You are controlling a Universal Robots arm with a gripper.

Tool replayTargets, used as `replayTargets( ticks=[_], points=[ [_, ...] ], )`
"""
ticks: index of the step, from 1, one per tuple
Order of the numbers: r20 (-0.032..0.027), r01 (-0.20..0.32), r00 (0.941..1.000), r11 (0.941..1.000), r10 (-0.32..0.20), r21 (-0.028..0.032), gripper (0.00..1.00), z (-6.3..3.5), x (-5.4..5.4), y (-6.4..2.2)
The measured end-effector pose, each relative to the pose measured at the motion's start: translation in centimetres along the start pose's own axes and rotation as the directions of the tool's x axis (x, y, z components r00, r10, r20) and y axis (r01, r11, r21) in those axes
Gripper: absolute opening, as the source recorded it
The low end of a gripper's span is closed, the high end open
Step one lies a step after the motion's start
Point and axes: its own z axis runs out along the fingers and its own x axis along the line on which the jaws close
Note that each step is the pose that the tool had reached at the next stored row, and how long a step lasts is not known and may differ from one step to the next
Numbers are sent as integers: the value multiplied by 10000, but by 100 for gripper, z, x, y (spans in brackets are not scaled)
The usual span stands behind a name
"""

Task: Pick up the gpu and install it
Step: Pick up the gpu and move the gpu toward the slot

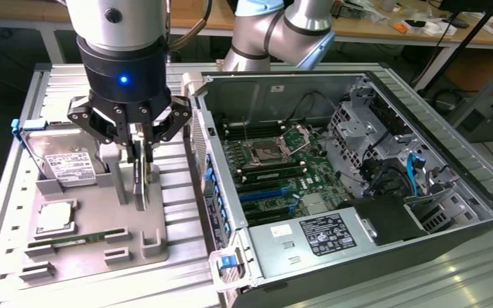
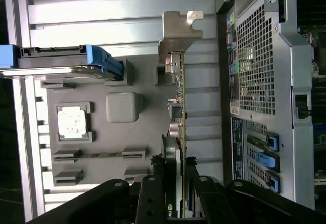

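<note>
The gpu [image 1: 142,187] stands on edge over the grey holder tray [image 1: 148,247], a dark slim card with its silvery bracket [image 2: 179,30] at the end away from the wrist. My gripper [image 1: 143,155] comes down on it from above, with a finger on each face of the card, shut on it. In the wrist view the card [image 2: 178,99] runs edge-on from the bracket into the gripper [image 2: 174,186]. Whether the card's lower edge still rests in the tray's slot I cannot tell.
On the same tray are a hard drive in a blue frame [image 1: 62,157], a square processor [image 1: 54,218] and a green memory stick [image 1: 75,239]. The open computer case [image 1: 375,77] lies to the exterior view's right, its motherboard [image 1: 281,173] with blue slots [image 1: 259,192] exposed.
</note>
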Motion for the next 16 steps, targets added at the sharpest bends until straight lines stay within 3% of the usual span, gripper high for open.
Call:
replayTargets(
  ticks=[16],
  points=[
    [2, 0, 10000, 10000, 0, 24, 27, -84, 0, 2]
  ],
)
